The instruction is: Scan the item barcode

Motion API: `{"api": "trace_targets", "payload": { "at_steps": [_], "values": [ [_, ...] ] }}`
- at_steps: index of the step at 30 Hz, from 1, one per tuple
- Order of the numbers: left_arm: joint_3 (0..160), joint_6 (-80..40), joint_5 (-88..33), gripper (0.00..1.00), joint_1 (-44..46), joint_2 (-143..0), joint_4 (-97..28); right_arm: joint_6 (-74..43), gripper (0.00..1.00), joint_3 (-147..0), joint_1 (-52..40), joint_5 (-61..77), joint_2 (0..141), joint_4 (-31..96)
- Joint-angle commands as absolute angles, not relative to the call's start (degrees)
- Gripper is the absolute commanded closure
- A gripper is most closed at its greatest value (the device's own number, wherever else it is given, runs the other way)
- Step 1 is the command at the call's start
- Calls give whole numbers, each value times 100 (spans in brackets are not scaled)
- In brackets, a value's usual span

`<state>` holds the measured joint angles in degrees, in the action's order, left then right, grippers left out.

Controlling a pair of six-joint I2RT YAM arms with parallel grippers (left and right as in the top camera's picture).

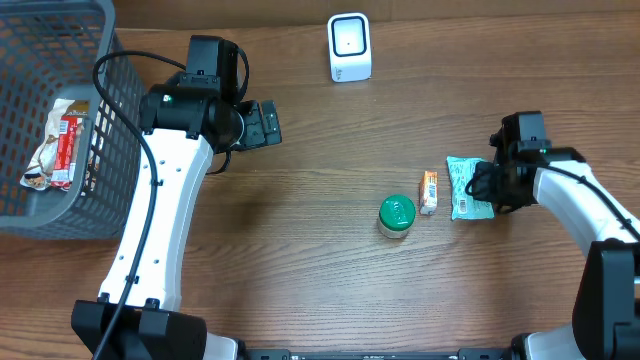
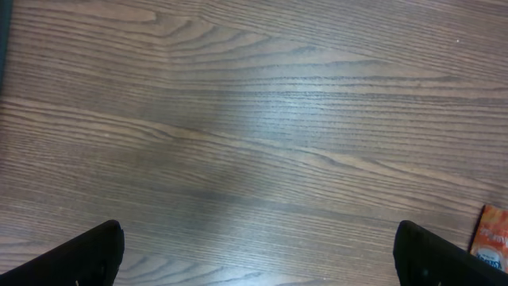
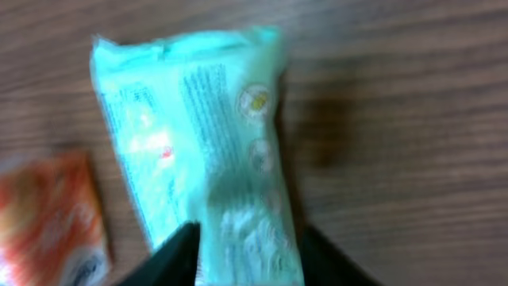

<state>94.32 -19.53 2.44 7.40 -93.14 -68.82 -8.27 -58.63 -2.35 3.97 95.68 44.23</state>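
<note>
A pale green packet [image 1: 467,187] lies flat on the wooden table at the right, its printed side up [image 3: 198,151]. My right gripper [image 1: 490,185] is down over its right end, the left finger over the packet. The jaws stand open and the packet below them looks unsqueezed. A white scanner [image 1: 349,47] stands at the back centre. My left gripper [image 1: 262,123] hovers wide open over bare wood at the left [image 2: 258,242], holding nothing.
A small orange packet [image 1: 429,191] lies just left of the green one and a green-lidded jar [image 1: 397,215] left of that. A grey wire basket [image 1: 100,60] at the far left holds a snack wrapper [image 1: 60,145].
</note>
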Motion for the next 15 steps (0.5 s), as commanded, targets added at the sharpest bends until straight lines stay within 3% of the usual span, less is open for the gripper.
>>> {"api": "trace_targets", "payload": {
  "at_steps": [1,3,6,15],
  "values": [
    [9498,-1973,318,0,753,-9290,-6875,-810,50,-6820,-268,692,9428,4897],
    [9498,-1973,318,0,753,-9290,-6875,-810,44,-7231,-268,941,9428,5249],
    [9498,-1970,318,0,753,-9290,-6875,-880,0,-7631,-268,1538,9428,5489],
    [9498,-1973,318,0,753,-9290,-6875,-913,0,-7625,-266,1660,9430,5457]
  ]
}}
